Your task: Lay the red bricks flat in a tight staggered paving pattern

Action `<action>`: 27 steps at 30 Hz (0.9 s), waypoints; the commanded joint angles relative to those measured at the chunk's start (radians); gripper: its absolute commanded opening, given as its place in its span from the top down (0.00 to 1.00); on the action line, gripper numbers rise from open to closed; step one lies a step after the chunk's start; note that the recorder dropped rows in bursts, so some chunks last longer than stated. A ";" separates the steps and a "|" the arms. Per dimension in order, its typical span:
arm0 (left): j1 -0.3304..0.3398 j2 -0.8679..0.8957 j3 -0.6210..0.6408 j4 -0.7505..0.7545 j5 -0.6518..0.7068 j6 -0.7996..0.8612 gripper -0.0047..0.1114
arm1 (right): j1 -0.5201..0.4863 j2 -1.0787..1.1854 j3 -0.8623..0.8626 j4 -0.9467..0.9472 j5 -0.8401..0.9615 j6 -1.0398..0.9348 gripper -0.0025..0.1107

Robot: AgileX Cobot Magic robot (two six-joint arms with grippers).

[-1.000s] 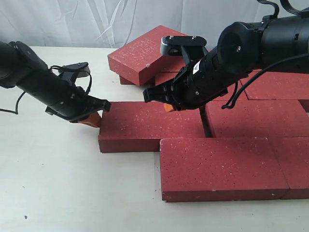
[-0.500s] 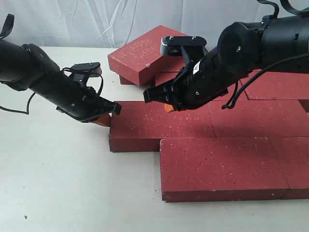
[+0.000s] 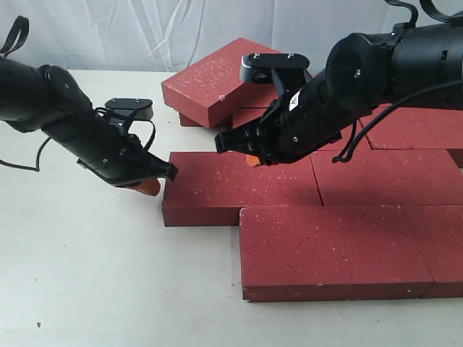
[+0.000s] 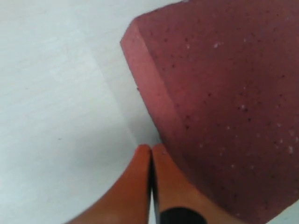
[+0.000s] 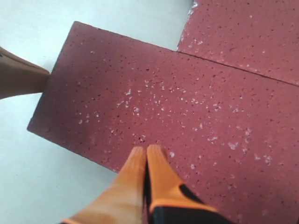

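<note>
The right arm [image 3: 347,94] partly hides rear red bricks [image 3: 412,130]

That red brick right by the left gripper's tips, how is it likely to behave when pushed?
The brick looks stiff and probably heavy: thick, stone-like, far bigger than the left gripper. Lying on its broad face, it should slide rather than tip. Its rough surface likely drags on the table.

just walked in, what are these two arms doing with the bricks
The robot is laying red bricks flat in a staggered pattern. The left tool, shut, is at the free end of a middle-row brick, which lies flush against its right neighbour. The right tool, also shut, points down close over that brick's top. A loose brick leans tilted at the back.
</note>
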State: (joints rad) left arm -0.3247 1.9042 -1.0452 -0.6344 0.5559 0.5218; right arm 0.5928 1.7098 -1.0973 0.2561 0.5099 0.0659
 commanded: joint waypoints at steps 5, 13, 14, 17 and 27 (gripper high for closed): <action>-0.005 -0.093 -0.001 0.361 -0.014 -0.304 0.96 | -0.005 -0.009 -0.005 -0.008 -0.028 -0.003 0.98; -0.017 -0.084 -0.001 0.290 0.016 -0.297 0.96 | -0.005 -0.009 -0.005 -0.008 -0.031 -0.003 0.98; -0.025 -0.064 -0.001 0.290 0.023 -0.294 0.96 | -0.005 -0.007 -0.005 -0.008 -0.034 -0.003 0.98; -0.043 -0.024 -0.001 0.286 0.010 -0.294 0.96 | -0.005 -0.003 -0.005 -0.008 -0.034 -0.003 0.98; -0.090 -0.007 -0.001 0.195 -0.019 -0.197 0.96 | -0.005 0.026 -0.005 -0.008 -0.034 -0.003 0.98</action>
State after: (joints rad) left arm -0.4001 1.8968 -1.0452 -0.4025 0.5484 0.2892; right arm 0.5928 1.7290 -1.0973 0.2532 0.4839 0.0678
